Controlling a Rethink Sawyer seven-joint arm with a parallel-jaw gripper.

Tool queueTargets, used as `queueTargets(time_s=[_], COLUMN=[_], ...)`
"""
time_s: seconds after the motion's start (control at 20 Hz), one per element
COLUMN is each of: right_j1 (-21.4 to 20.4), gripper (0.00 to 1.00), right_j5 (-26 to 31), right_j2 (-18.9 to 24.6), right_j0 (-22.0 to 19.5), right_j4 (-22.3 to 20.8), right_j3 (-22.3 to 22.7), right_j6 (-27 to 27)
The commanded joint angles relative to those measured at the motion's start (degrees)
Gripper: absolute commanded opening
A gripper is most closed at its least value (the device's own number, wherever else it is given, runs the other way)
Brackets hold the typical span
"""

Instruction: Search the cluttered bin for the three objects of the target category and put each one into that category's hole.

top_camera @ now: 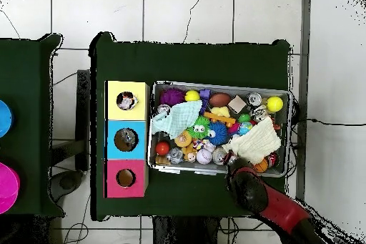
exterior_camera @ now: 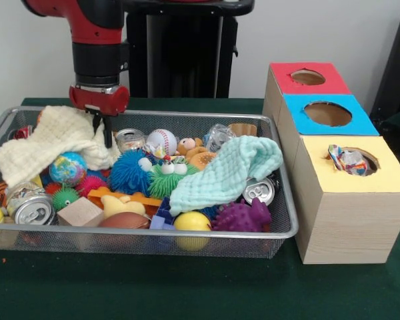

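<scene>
**Wad in yellow hole, claw over bin**

One printed wad [exterior_camera: 347,161] sitting in yellow-surround hole [exterior_camera: 351,162], well off to side of claw [exterior_camera: 104,130]. Claw low at far rim of wire bin [exterior_camera: 288,200], tips w/ cream cloth [exterior_camera: 50,143] just beside; apart or together – can't tell. Mint cloth [exterior_camera: 227,172] at bin's end nearest the boxes. Green desk [exterior_camera: 187,287] beneath.

A red-and-black robot arm lowers its gripper [exterior_camera: 105,131] into a wire-mesh bin [exterior_camera: 283,227] of toys; a cream cloth [exterior_camera: 50,143] lies against the dark fingers [exterior_camera: 107,132], a silver can [exterior_camera: 130,139] just beside them, and a printed wad [exterior_camera: 347,160] sits in the yellow-surround hole [exterior_camera: 352,162], well apart.
</scene>
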Motion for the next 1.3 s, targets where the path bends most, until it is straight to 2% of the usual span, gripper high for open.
queueTargets(time_s=[0.05,0.2,0.25,0.55,0.65,0.7,0.9,1.3], right_j1=[1.64,0.51,0.33,0.05,-1.17,-2.55,-9.43,-15.50], gripper=[0.00,0.00,1.00,1.00,1.00,1.00,1.00,1.00], right_j5=[13.06,13.85,13.60,14.59,14.95,15.61,17.75,15.33], right_j2=[1.26,0.55,0.23,-0.30,-0.61,-1.56,-2.32,4.15], right_j0=[2.80,4.52,4.97,5.17,5.63,6.51,9.05,7.72], right_j4=[2.01,1.17,0.72,0.93,0.98,2.26,2.00,0.14], right_j3=[-3.55,-5.55,-6.04,-6.04,-5.99,-5.17,-4.01,-3.55], right_j6=[4.56,3.24,3.39,3.89,4.02,5.39,5.20,4.79])
